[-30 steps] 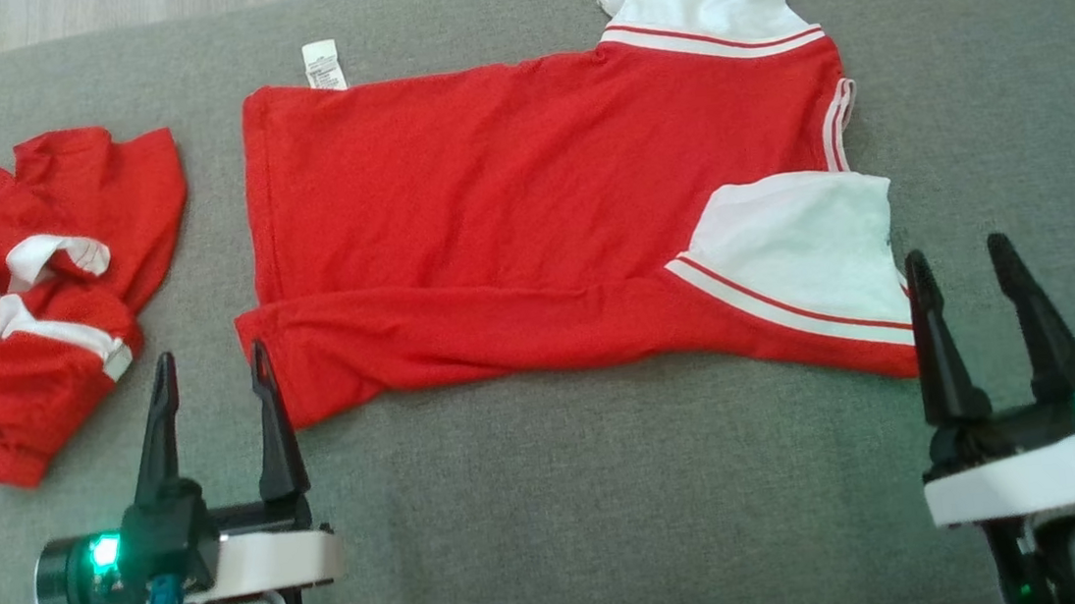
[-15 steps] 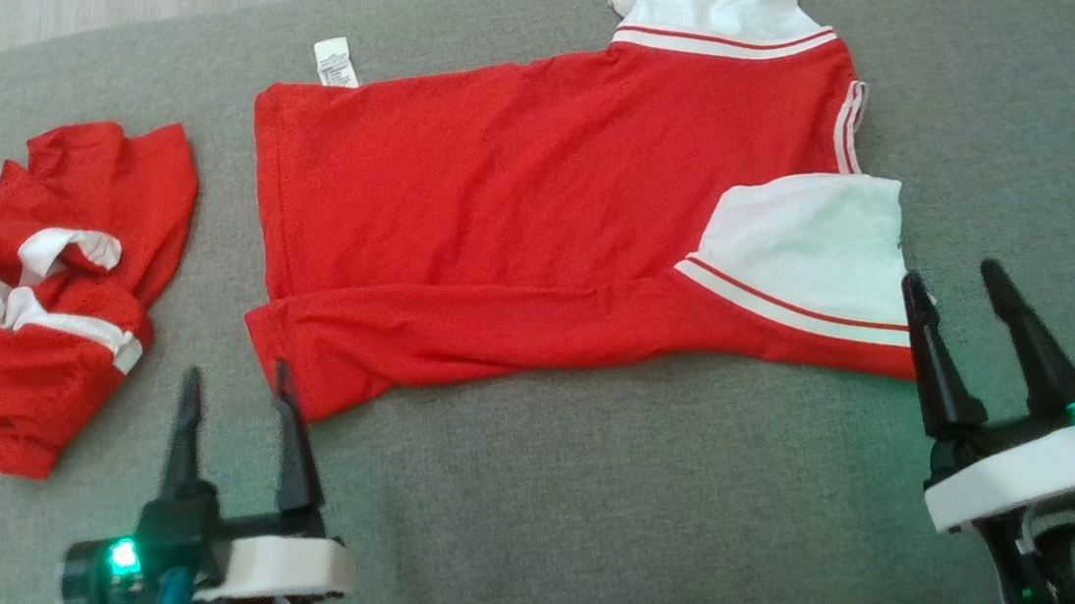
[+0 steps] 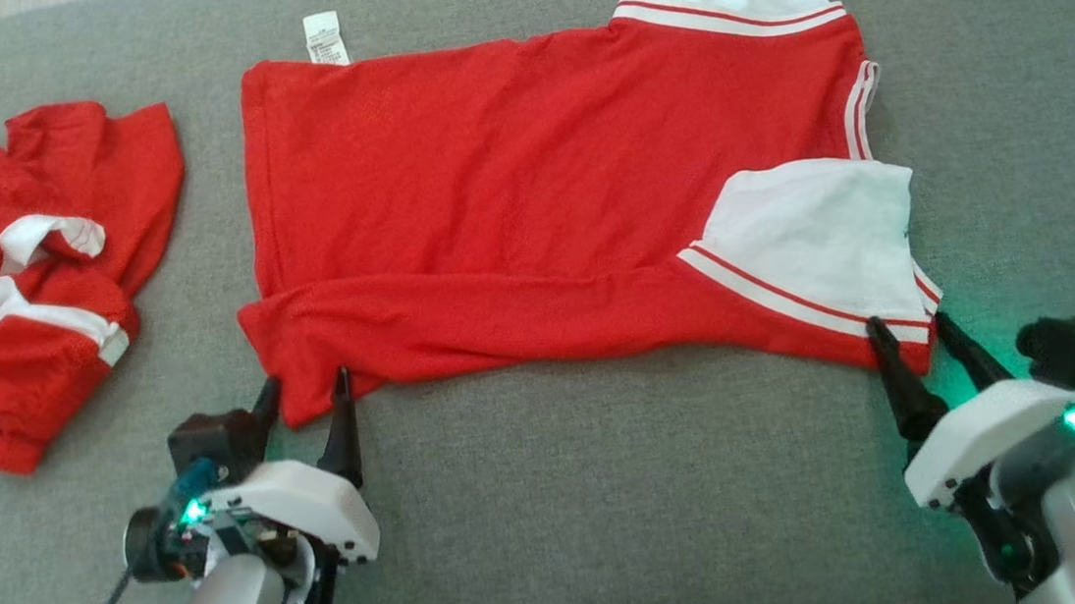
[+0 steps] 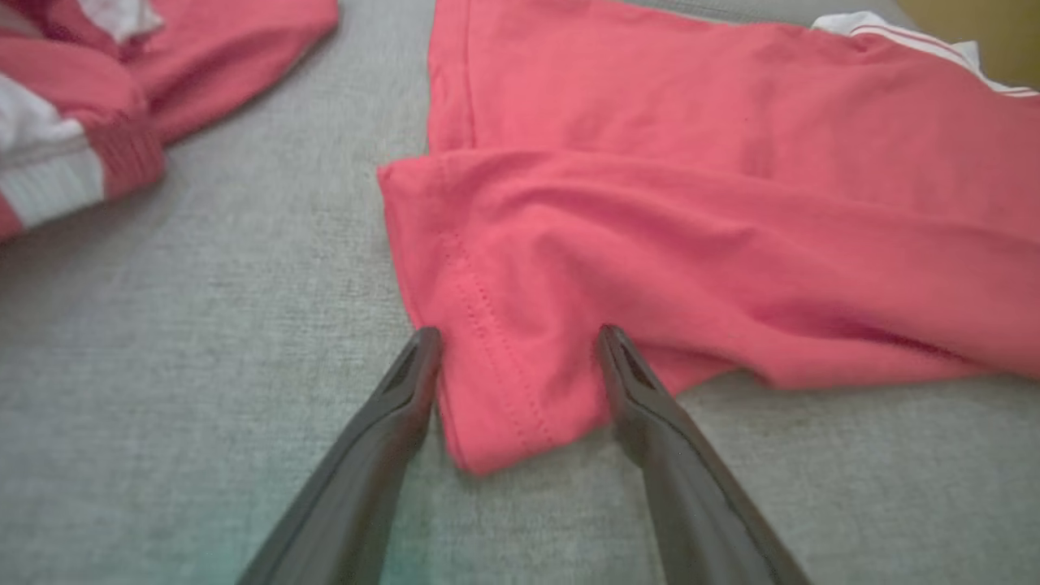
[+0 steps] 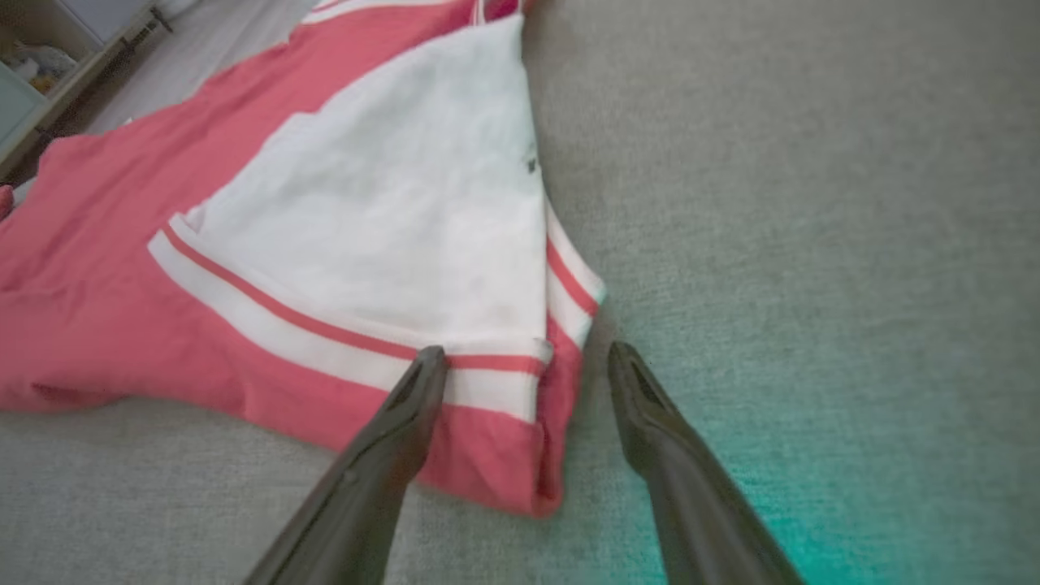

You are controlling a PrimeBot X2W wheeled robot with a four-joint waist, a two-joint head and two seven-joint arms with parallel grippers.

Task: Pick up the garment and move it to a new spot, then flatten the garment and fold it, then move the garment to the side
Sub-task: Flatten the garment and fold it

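Observation:
The garment (image 3: 526, 185) is a red shirt with white striped sleeves, spread across the grey cushion with its near long edge folded over. My left gripper (image 3: 305, 384) stands open with its fingers straddling the near left hem corner (image 4: 496, 406). At the near right, my right gripper (image 3: 907, 328) is open too, its fingers either side of the corner by the white sleeve (image 5: 520, 422). Neither pair of fingers has closed on the cloth.
A second red and white garment (image 3: 23, 282) lies crumpled at the left end of the cushion (image 3: 617, 511). A white care label (image 3: 324, 38) sticks out at the shirt's far edge. Bare grey fabric runs along the near side and to the right.
Both grippers have tipped down and moved forward onto the shirt's near corners, left at the hem, right at the sleeve. They stay open. The camera shifted slightly.

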